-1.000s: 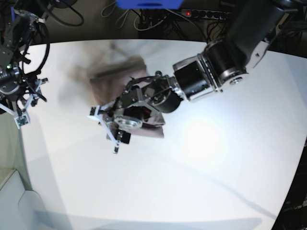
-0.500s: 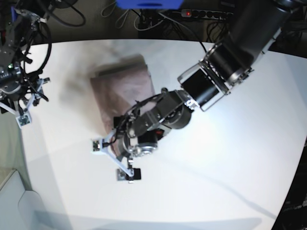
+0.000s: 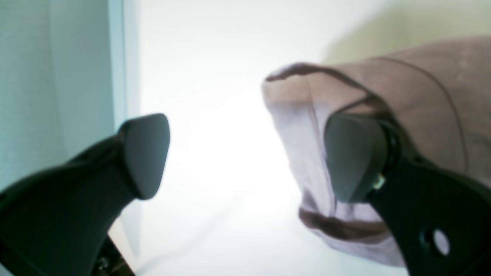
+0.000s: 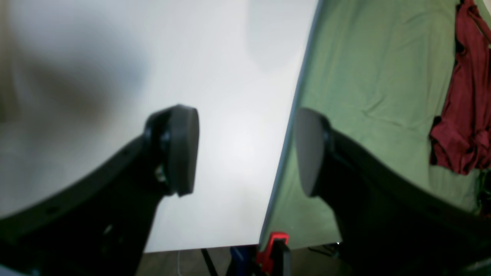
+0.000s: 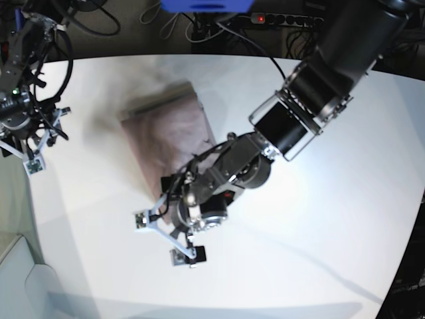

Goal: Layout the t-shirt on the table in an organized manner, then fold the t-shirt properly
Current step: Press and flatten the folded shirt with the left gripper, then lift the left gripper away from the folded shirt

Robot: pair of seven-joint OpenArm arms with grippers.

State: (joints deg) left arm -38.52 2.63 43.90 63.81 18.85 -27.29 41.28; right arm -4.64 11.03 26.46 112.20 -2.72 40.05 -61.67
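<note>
The mauve-pink t-shirt lies in a compact rectangle on the white table, left of centre. Its near end is hidden under my left arm. My left gripper is open and empty, over bare table just in front of the shirt. In the left wrist view the gripper has its jaws wide apart, and a folded corner of the shirt lies behind the right finger. My right gripper is open and empty at the table's left edge. In the right wrist view it straddles the table edge.
A green sheet lies beyond the table's edge, with a dark red cloth on it. A red clamp sits at the table corner. Cables and a power strip lie behind the table.
My left gripper has moved from over the shirt's near edge toward the front of the table, off the cloth, and has opened wide. The right arm has barely moved.
</note>
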